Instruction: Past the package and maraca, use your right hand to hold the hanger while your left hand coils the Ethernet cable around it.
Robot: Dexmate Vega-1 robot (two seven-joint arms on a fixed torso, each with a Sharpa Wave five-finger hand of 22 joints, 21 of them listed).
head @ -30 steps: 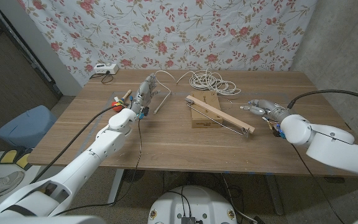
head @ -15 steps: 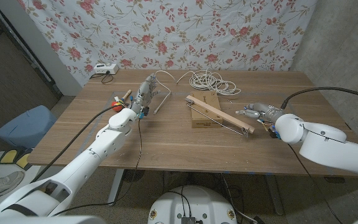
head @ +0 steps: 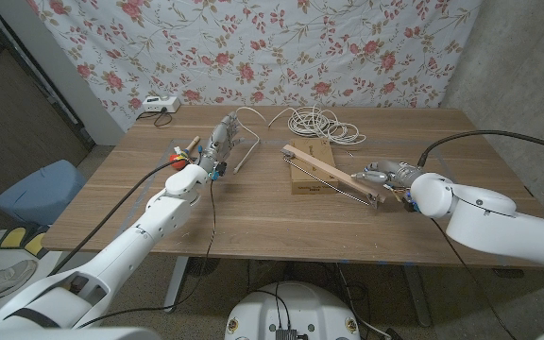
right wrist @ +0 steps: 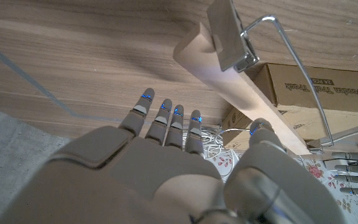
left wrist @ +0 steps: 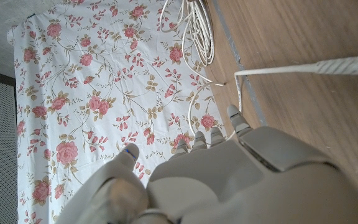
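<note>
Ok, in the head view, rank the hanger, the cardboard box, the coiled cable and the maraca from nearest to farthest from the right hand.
1. Hanger: its near end lies just beside the right hand.
2. Cardboard box: under the hanger, mid-table.
3. Coiled cable: at the table's back.
4. Maraca: far across, by the left hand.

Pale wooden hanger point(head: 333, 173), brown cardboard package point(head: 310, 167), white coiled cable point(head: 321, 124), rose-patterned white backdrop point(head: 281, 47).
</note>
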